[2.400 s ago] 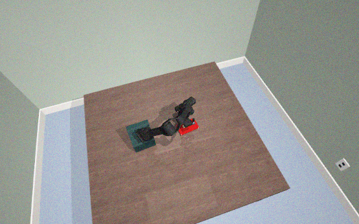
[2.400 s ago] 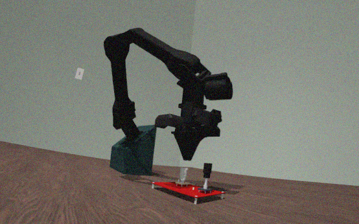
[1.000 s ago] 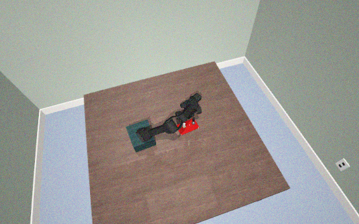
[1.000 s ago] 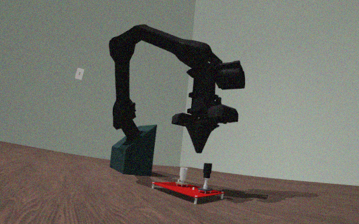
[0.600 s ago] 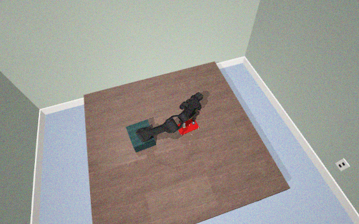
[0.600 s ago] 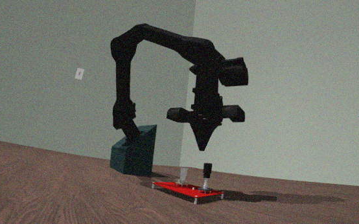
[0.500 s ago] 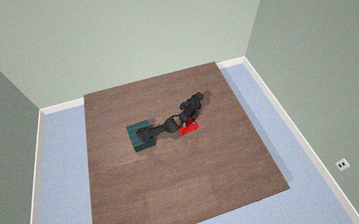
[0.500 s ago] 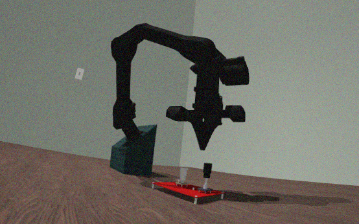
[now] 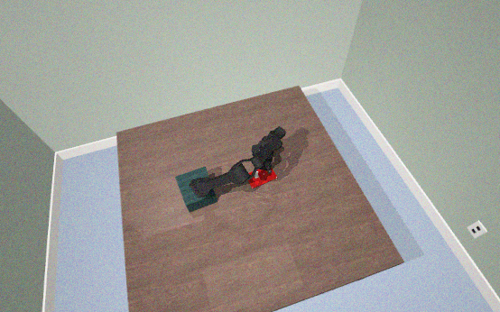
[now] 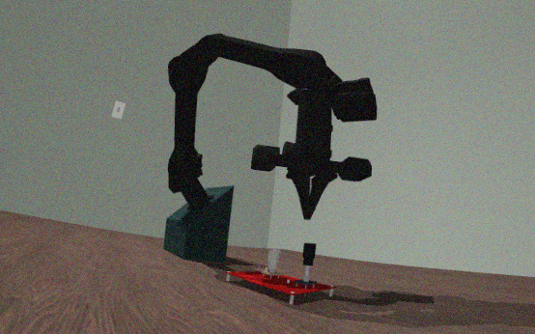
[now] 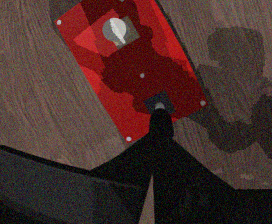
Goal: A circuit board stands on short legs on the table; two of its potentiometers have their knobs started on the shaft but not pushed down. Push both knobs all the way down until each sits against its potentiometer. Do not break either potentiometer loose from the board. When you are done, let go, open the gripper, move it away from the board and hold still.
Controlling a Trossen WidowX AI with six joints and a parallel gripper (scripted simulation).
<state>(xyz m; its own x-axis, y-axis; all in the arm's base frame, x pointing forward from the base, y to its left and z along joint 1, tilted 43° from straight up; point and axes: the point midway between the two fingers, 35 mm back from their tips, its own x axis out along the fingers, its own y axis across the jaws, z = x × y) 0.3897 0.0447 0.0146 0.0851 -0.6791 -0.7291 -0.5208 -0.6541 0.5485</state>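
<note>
The claw (image 10: 308,218) (image 11: 156,140) is shut, fingertips together and pointing down, with nothing caught between them; in the exterior view it hangs just above the black knob (image 10: 309,254), with a gap between the two. That knob stands upright, high on a pale shaft (image 10: 307,273), and bare shaft shows between it and the dark potentiometer (image 10: 305,282) (image 11: 159,102) on the board, so it is not pushed down. Near it on the same board stands the white knob (image 10: 273,261) (image 11: 114,29), upright too; whether it sits fully down I cannot tell. Under both lies the red circuit board (image 9: 262,181) (image 10: 261,279) (image 11: 99,102), raised on short pale legs (image 10: 292,297) above the brown wooden table (image 9: 244,252) (image 10: 92,285) (image 11: 32,90). Farther out, the black arm (image 9: 218,179) (image 10: 185,116) arches back to its dark teal base (image 9: 189,198) (image 10: 176,239), and beyond the table are pale green walls (image 9: 189,54) (image 10: 430,145)
</note>
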